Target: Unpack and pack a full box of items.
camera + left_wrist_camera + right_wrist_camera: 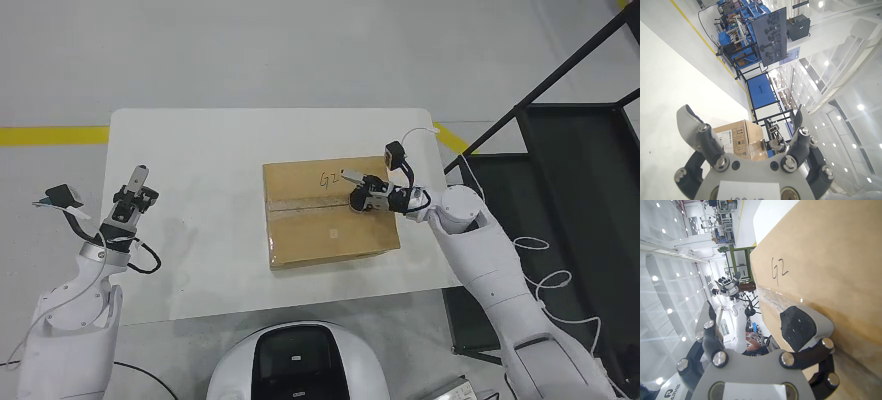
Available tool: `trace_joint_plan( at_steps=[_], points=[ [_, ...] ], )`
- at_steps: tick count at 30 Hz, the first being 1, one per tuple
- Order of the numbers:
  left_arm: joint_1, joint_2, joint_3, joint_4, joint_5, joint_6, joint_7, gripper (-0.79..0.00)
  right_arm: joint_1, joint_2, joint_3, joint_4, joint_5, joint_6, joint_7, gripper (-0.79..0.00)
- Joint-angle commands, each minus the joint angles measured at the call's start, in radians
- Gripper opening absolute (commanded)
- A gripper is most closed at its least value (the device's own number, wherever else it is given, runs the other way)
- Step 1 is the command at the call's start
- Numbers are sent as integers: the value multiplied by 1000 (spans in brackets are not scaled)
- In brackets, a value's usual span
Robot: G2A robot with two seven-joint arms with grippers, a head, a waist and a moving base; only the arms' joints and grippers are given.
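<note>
A closed cardboard box with a taped seam stands in the middle of the white table. My right gripper is over the box top at the right end of the seam. In the right wrist view this gripper is open, and one black pad lies against the box beside the clear tape. My left gripper is open above the table's left edge, far from the box. The left wrist view shows this gripper with nothing between its fingers, and the box beyond.
A black metal frame with steps stands close to the table's right side. A yellow line runs along the floor behind. Bare table surface lies between the left gripper and the box.
</note>
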Motion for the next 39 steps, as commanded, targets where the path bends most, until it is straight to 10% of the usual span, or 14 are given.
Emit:
trace_joint_plan(
  at_steps=[1,39],
  points=[
    [0,0,0,0,0,0,0,0,-11,5,23,8,11,-7,6,0],
    [0,0,0,0,0,0,0,-1,-124,71,375,292,336,-180,122,-1]
  ],
)
